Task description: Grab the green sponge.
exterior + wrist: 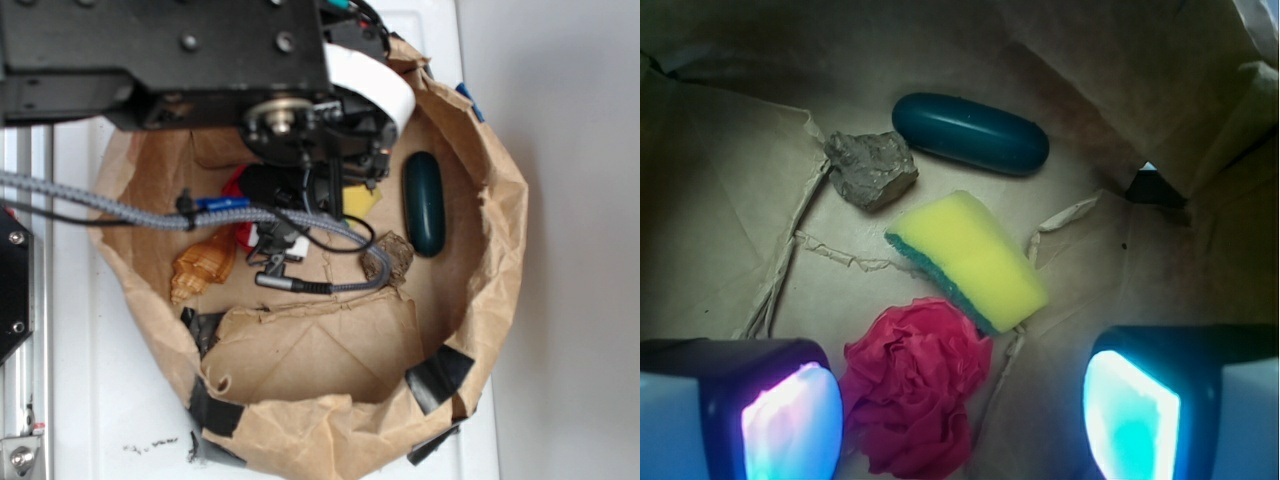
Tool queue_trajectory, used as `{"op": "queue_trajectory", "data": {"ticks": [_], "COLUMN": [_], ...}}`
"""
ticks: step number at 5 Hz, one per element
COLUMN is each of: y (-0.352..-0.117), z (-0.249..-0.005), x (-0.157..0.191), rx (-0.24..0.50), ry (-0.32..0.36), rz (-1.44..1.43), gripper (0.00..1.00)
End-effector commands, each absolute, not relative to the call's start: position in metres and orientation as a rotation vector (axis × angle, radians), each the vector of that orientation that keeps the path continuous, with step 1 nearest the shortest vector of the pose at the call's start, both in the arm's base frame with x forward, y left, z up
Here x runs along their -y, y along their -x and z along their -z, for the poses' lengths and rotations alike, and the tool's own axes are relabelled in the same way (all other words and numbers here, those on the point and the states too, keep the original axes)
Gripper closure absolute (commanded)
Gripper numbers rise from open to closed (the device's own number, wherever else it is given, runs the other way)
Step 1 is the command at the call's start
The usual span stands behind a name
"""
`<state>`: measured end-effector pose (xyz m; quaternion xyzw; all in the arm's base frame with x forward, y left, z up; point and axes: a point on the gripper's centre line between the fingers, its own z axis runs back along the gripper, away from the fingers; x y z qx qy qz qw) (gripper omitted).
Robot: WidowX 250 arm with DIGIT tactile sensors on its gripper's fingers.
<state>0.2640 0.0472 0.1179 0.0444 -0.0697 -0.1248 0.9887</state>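
In the wrist view the gripper is spread wide and holds nothing, its two glowing fingers at the bottom corners. Nearest, between them but closer to the left one, lies a crumpled red paper wad. Just beyond it and touching its far edge sits the green sponge, yellow face up, scouring layer on the side toward the wad, about midway between the fingers and ahead of them. Its long axis runs diagonally from far-left to near-right, so a wrist turn seems needed. Farther on are a grey rock and a dark green capsule. The exterior view shows the arm pointing down into the brown paper bag
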Motion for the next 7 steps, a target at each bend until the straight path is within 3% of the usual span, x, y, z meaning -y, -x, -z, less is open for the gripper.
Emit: {"op": "queue_trajectory", "data": {"ticks": [1, 4, 7], "y": [-0.287, -0.285, -0.303], "z": [-0.099, -0.053, -0.057], "x": [-0.031, -0.033, -0.033], "rx": [0.156, 0.084, 0.084], "ry": [-0.096, -0.132, -0.133], "rz": [0.404, 0.476, 0.450], "gripper": [0.00, 0.00, 0.00]}}
